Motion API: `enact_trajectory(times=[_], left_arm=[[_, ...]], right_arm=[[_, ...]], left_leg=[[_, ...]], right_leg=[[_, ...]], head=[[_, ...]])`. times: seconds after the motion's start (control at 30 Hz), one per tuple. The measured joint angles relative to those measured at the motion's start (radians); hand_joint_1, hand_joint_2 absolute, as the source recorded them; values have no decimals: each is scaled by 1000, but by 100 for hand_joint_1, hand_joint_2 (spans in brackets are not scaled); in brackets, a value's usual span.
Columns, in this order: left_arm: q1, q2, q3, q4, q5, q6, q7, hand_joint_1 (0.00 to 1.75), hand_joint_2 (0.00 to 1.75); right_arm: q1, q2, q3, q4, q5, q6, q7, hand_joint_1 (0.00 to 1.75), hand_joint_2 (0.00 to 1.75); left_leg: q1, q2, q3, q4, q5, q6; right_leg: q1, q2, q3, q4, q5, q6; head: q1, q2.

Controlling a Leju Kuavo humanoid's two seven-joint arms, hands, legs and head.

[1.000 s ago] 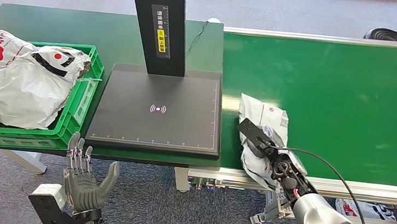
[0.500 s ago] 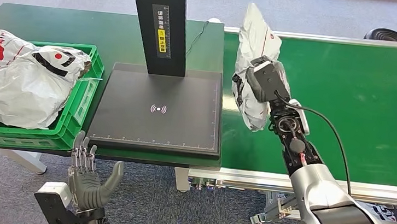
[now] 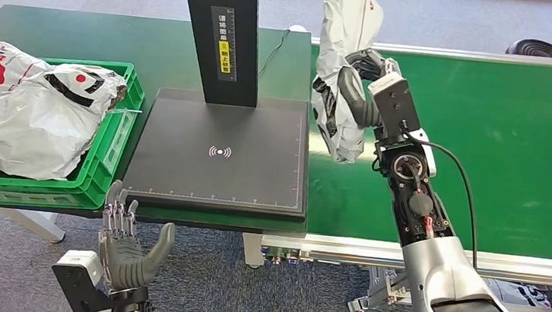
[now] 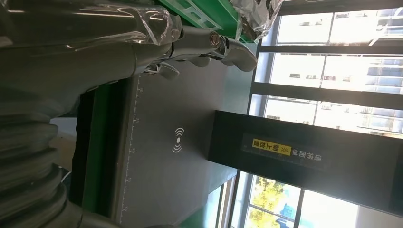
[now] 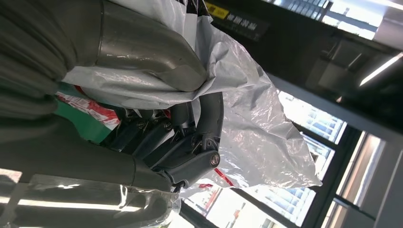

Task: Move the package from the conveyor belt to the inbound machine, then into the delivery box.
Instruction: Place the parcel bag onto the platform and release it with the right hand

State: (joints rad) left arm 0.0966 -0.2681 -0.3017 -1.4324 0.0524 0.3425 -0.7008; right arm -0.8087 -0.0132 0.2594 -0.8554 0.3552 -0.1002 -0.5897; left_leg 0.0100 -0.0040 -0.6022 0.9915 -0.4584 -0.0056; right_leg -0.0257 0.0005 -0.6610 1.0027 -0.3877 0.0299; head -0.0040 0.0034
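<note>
1. Since the earlier frames, your right hand [image 3: 360, 80] has lifted the package [image 3: 343, 63] off the conveyor belt [image 3: 488, 146] and carried it up and toward the scanner; it now hangs in the air over the belt's left edge, just beside the scanner plate [image 3: 219, 154].
2. Head view: the package is a crumpled white plastic bag with dark and red print, held upright, its top end rising past the belt's far rail. Your right hand's fingers are wrapped around its middle. The plate's marked surface lies bare, with the black post [image 3: 220, 32] at its far edge. The green crate [image 3: 109, 148] left of the plate already holds white bags [image 3: 25, 113] heaped above its rim. Your left hand [image 3: 127, 245] sits low, in front of the table edge, fingers spread and holding nothing.
3. Left wrist view: you see the plate [image 4: 161, 156] and post [image 4: 304, 154] beyond the spread fingers [image 4: 228, 47].
4. Right wrist view: the thumb [image 5: 142, 57] presses into the wrinkled bag [image 5: 247, 109], dark fingers [image 5: 190, 137] curled round it.
</note>
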Motion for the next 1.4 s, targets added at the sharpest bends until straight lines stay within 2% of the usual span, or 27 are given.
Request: enact_trajectory(times=[0.2,0.67,1.07,1.2,1.4], left_arm=[[-16,-2,0,9,-2,-11,0,0,175],[-27,-5,-6,36,-1,-35,0,0,175],[-38,-5,-9,63,-3,-47,0,0,175],[-42,-7,-9,71,-5,-48,0,0,175],[-46,-8,-9,76,-5,-48,0,0,175]], right_arm=[[-12,62,54,14,25,13,24,175,175],[-153,221,163,274,56,-4,91,175,175],[-214,303,199,395,92,-31,187,172,175],[-225,322,205,422,103,-40,208,10,175],[-228,339,216,445,110,-52,217,10,175]], left_leg=[[0,2,0,0,0,0],[0,3,0,0,0,0],[0,3,0,0,0,0],[0,3,1,0,0,0],[0,3,0,0,0,0]], right_leg=[[0,0,0,0,0,0],[0,1,0,0,0,0],[0,1,-1,0,0,0],[0,1,-1,0,0,0],[0,1,-1,0,0,0]], head=[[0,0],[0,0],[0,0],[0,0],[0,0]])
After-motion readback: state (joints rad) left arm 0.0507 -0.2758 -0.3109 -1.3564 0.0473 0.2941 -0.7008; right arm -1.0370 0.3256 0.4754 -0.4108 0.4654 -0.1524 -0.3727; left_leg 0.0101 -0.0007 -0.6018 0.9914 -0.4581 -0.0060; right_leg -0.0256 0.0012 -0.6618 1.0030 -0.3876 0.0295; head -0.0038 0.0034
